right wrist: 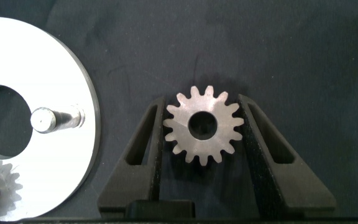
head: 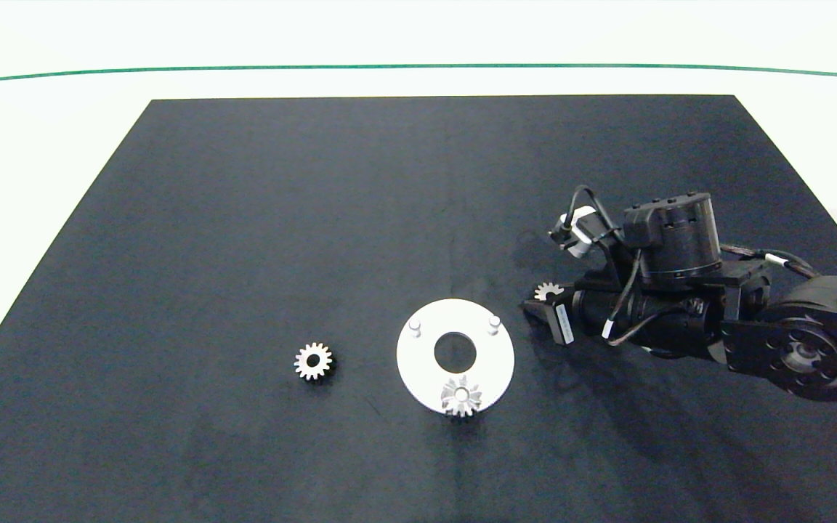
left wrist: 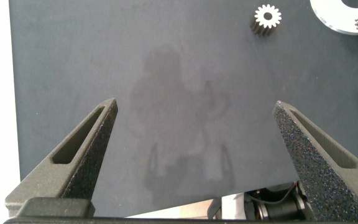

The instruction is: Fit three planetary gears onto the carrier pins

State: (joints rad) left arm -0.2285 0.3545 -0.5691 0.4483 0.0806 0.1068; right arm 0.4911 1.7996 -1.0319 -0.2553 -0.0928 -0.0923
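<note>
- Head view: no legible writing; a white label on the right gripper [head: 543,309] cannot be read.
- One planetary gear [head: 548,292] sits at this gripper's tips, just right of the white disc [head: 418,363].
- A second gear [head: 461,396] is seated on the disc's near pin; two far pins [head: 414,327] [head: 493,321] stand bare.
- A third gear [head: 313,361] lies on the black mat [head: 244,218], left of the disc, with open mat around it.
- Left wrist view: the left gripper [left wrist: 194,134] is spread wide above bare mat, holding nothing; the loose gear [left wrist: 266,19] lies well apart.
- Right wrist view: the fingers [right wrist: 149,140] clasp the gear [right wrist: 202,125] by its teeth, beside the disc edge [right wrist: 79,74] and a bare pin [right wrist: 53,119].
</note>
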